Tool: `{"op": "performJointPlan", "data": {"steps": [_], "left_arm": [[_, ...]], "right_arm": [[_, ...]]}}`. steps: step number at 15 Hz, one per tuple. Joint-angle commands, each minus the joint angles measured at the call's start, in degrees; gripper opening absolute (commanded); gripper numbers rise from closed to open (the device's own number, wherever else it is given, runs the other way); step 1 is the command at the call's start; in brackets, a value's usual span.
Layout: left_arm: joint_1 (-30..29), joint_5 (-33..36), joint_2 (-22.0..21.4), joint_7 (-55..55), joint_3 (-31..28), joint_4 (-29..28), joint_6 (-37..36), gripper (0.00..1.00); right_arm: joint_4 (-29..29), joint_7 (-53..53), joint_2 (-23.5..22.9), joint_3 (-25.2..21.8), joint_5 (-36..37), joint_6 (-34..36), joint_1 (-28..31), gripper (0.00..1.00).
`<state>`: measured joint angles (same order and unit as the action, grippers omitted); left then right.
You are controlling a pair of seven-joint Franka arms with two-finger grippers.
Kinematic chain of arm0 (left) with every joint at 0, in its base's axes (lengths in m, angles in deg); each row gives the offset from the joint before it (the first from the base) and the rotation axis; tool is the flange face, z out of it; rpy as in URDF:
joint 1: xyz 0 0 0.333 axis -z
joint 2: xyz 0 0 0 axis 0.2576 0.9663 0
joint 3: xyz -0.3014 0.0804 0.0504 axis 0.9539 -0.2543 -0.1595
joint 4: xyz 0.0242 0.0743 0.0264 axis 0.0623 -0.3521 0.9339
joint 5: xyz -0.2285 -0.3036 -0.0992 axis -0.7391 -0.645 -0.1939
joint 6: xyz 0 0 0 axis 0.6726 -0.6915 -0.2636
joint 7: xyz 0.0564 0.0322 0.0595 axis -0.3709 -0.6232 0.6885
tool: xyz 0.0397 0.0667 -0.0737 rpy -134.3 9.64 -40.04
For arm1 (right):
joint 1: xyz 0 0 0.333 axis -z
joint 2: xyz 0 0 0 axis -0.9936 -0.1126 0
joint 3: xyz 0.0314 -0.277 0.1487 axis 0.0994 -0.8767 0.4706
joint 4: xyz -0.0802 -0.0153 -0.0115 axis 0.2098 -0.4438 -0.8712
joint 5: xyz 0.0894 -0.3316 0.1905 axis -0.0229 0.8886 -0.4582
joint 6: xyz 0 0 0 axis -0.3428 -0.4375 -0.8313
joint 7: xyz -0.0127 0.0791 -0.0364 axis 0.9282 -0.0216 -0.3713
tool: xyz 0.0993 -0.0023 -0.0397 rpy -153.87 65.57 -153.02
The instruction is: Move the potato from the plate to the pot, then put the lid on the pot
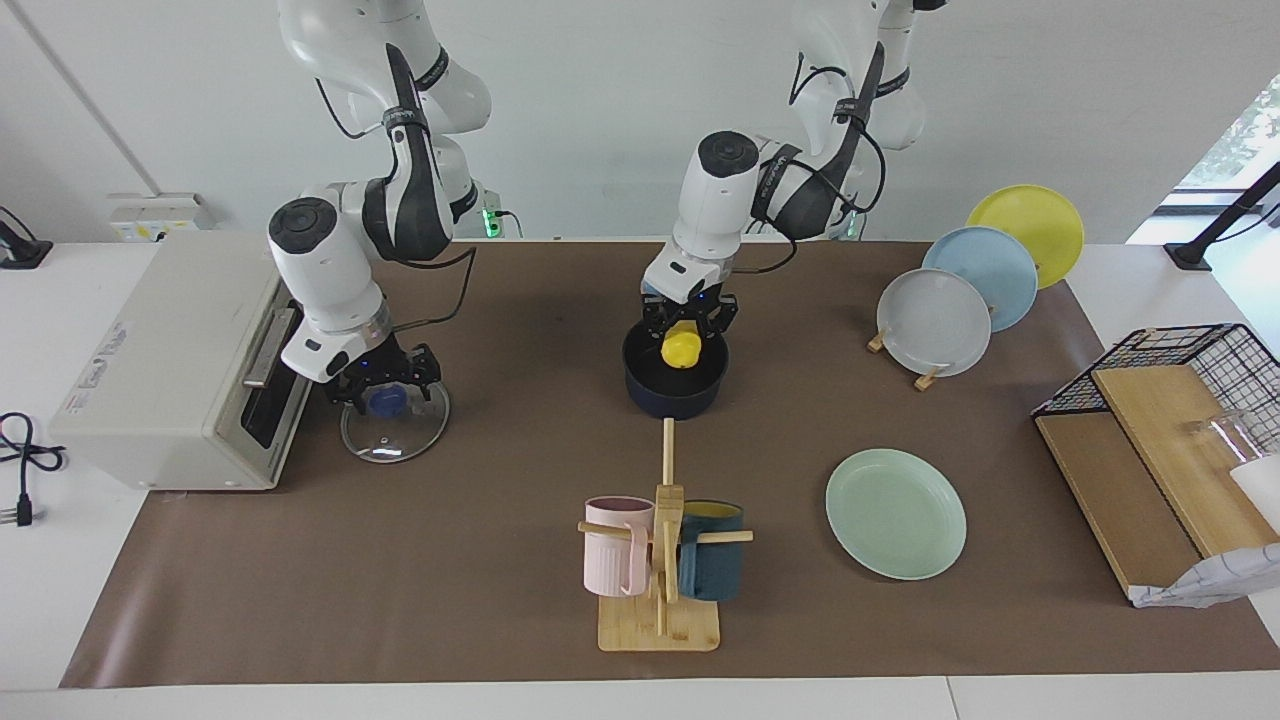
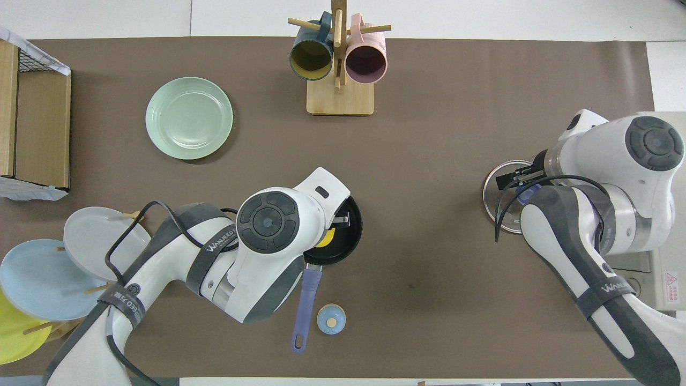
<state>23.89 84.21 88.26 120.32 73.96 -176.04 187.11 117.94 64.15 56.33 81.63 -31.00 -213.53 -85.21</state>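
Facing view shows the left claw [image 1: 686, 325] closed on the potato [image 1: 681, 349], holding it just over the mouth of the pot [image 1: 676, 378], which stands near the middle of the tabletop [image 1: 500, 600], toward the robots' edge. The plate [image 1: 895, 512] lies bare nearer the left arm's end and the edge away from the robots. The right claw [image 1: 385, 392] is down at the knob of the lid [image 1: 394, 428], which lies flat by the right arm's end of the tabletop in front of the toaster oven [image 1: 170, 360]; its fingers are still open, not closed on the knob.

To do this step well, I judge the potato should be lowered a little more inside the rim before release (a drop from height could bounce it out), with the fingers opening straight and the arm lifting clear so the lid has room. The pot's handle [image 2: 305, 311] points toward the robots' edge, so the lid's path should stay free of it.

The left arm's forearm band reads "WANJEED" [image 2: 221, 239]; the toaster oven's labels are too small to read.
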Motion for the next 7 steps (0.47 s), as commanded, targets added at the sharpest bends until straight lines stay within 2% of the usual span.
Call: {"op": "performJointPlan", "data": {"steps": [1,7], "left_arm": [[1.3,-0.9,0.6,0.0,-1.1,-1.7,2.7,0.0],[2.8,-0.6,3.8,0.1,-1.3,-2.4,6.2,0.0]], "right_arm": [[3.6,-1.8,2.7,0.5,-0.1,-1.7,1.4,1.0],[4.7,-1.8,3.1,0.5,-0.1,-2.8,2.2,1.0]]}}
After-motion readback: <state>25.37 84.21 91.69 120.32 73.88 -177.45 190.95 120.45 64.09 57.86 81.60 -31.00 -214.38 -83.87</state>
